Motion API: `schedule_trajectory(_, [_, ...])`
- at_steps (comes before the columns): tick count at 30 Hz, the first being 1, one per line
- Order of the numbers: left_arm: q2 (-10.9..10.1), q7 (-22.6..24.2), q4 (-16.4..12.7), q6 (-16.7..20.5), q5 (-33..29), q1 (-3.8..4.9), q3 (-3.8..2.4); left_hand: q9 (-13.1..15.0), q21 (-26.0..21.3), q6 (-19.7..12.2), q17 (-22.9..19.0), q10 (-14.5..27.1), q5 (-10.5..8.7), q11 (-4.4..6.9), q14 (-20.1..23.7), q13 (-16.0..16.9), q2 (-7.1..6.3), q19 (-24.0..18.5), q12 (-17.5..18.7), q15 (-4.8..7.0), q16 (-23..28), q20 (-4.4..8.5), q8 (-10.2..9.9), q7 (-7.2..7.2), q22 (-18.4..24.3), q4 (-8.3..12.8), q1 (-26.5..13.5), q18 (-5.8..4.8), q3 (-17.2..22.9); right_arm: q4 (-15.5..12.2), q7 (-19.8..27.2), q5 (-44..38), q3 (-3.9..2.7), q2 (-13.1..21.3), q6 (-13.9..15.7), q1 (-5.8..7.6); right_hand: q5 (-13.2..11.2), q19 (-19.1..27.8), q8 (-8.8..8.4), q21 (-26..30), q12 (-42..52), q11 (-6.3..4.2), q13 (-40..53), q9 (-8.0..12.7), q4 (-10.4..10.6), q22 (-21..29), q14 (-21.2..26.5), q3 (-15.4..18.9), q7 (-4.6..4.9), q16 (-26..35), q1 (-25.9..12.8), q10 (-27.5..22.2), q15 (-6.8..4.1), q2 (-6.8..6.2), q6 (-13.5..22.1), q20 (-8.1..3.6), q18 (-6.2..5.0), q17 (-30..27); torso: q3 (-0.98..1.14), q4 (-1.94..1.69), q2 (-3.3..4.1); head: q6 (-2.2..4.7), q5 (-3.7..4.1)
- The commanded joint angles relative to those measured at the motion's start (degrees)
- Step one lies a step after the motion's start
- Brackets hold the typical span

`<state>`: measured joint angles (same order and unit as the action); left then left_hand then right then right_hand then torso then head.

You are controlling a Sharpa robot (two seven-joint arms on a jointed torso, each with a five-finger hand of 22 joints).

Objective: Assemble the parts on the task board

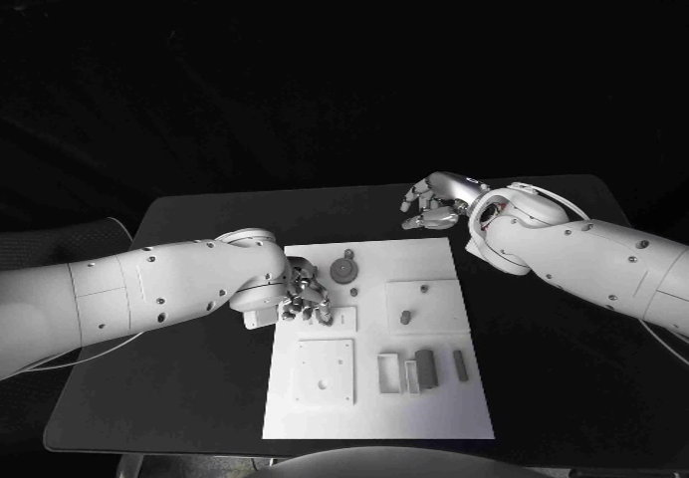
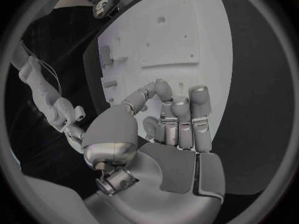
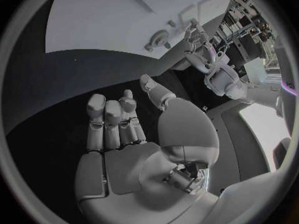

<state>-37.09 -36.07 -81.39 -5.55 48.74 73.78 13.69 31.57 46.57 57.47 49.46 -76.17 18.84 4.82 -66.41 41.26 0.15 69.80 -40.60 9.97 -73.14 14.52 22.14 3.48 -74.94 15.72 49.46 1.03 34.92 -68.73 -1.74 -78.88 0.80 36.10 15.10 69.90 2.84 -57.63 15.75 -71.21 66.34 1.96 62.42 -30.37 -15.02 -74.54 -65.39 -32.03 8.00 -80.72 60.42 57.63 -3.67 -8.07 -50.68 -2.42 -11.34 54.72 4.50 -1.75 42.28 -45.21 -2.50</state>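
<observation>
The white task board (image 1: 431, 418) lies in the middle of the black table. On it are a round grey disc part (image 1: 344, 269), two small pegs (image 1: 405, 318) and several grey bars (image 1: 425, 358). My left hand (image 1: 302, 295) hovers low over the board's left edge, just near of the disc. Its fingers (image 2: 181, 114) are curled in with the thumb (image 2: 140, 98) against them, and whether a small part sits between them is hidden. My right hand (image 1: 436, 199) hangs over the bare table beyond the board's far right corner. Its fingers (image 3: 112, 119) are loosely bent, the thumb is apart, and it holds nothing.
A raised square plate (image 1: 326, 370) with a centre hole sits on the board's near left. Another raised plate (image 1: 426, 304) carries the pegs at mid right. Bare black table (image 1: 560, 349) flanks the board on both sides. The disc part (image 3: 159, 37) and my left hand (image 3: 198, 45) also appear far off in the right wrist view.
</observation>
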Motion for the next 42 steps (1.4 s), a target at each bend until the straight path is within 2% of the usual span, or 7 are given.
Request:
schedule_trajectory(1, [0.1,-0.2,0.1,-0.9,0.9,-0.02,0.0,14.1,0.2,11.8,-0.1,0.1,0.38,0.47,0.2,0.1,0.21,0.2,-0.4,0.56,-0.3,0.32,0.4,-3.06,-1.1,-0.3,-0.1,1.92,0.1,-0.1,0.2,0.1,-0.03,0.0,-0.7,0.01,0.0,-0.2,-0.14,0.3,-0.2,0.2,-0.1,0.0,-0.4,0.1,0.0,0.1,0.56,0.2,0.4,-0.5,-0.25,-0.21,-0.1,-0.29,-3.66,-0.1,0.02,-0.01,0.0,0.0,-0.01])
schedule_trajectory(25, [0.0,0.4,0.4,1.7,1.1,-0.03,-0.02,14.6,0.6,12.1,-0.4,-0.1,0.65,0.64,0.0,0.1,0.43,0.4,-0.9,0.73,-0.9,0.36,0.5,-3.24,-1.1,-0.3,-0.4,1.93,0.2,-0.2,0.2,0.1,-0.03,0.0,-0.7,0.01,0.0,-0.2,-0.16,0.3,-0.2,0.21,-0.2,0.0,-0.3,0.1,0.1,0.1,0.57,0.2,0.3,-0.6,-0.23,-0.19,-0.1,-0.22,-3.66,-0.1,-0.01,-0.05,-0.02,0.13,0.1])
schedule_trajectory(42, [0.5,0.0,0.6,0.0,1.0,-0.2,-0.02,14.7,0.7,12.1,-0.6,-0.1,0.4,0.68,0.1,0.1,0.52,0.5,-1.1,0.77,-1.1,0.36,0.5,-3.27,-1.1,-0.4,-0.7,1.93,0.1,-0.5,0.1,0.0,-0.03,0.2,-0.9,0.01,0.0,-0.2,-0.17,0.3,-0.1,0.22,-0.2,0.0,-0.3,0.1,0.1,0.1,0.58,0.2,0.3,-0.6,-0.23,-0.2,-0.1,-0.19,-3.66,-0.1,0.02,-0.03,0.0,-0.01,0.11])
